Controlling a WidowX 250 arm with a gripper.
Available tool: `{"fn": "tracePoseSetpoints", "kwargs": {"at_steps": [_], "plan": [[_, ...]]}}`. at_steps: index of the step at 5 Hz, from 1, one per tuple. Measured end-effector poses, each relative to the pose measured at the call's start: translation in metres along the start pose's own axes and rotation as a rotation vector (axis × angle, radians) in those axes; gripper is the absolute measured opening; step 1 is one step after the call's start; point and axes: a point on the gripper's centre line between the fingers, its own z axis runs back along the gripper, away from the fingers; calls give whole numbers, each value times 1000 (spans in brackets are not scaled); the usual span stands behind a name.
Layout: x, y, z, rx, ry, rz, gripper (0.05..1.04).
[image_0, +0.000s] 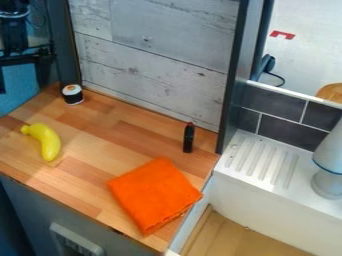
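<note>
On the wooden counter (93, 180), the orange cloth (152, 194) is lying folded, with its right corner reaching the counter's right edge; I cannot tell whether the pincer is opening or closing on anything, or how wide it is standing. Taking the cloth as landmark, the yellow banana (45, 140) is lying to its upper left, well apart from it and curving down toward the counter's front edge. Farther off in that same direction, a small black-and-white cylinder (73, 94) is standing near the pale plank wall (153, 55). The black tube (189, 138) with a red tip is sitting just above and to the right of the cloth, not touching it. To the cloth's right, beyond a dark upright post (235, 85), a white ridged drainboard (257, 162) is holding a grey rounded object (327, 186). The cylinder is bearing an orange mark on its white top, and any lettering there is too small to make out.
</note>
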Motion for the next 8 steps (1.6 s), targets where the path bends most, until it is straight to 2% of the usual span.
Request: {"fn": "tracePoseSetpoints", "kwargs": {"at_steps": [2, 3, 4, 5, 6, 8], "plan": [[-2, -5, -26, 17, 54, -7, 1001], [15, -23, -49, 6, 88, -17, 1001], [34, -40, -61, -43, 56, -71, 1001], [53, -49, -62, -163, -8, -94, 1001], [68, -52, -70, -219, -15, -104, 1001], [88, -64, -86, -219, -27, -75, 1001]]}}
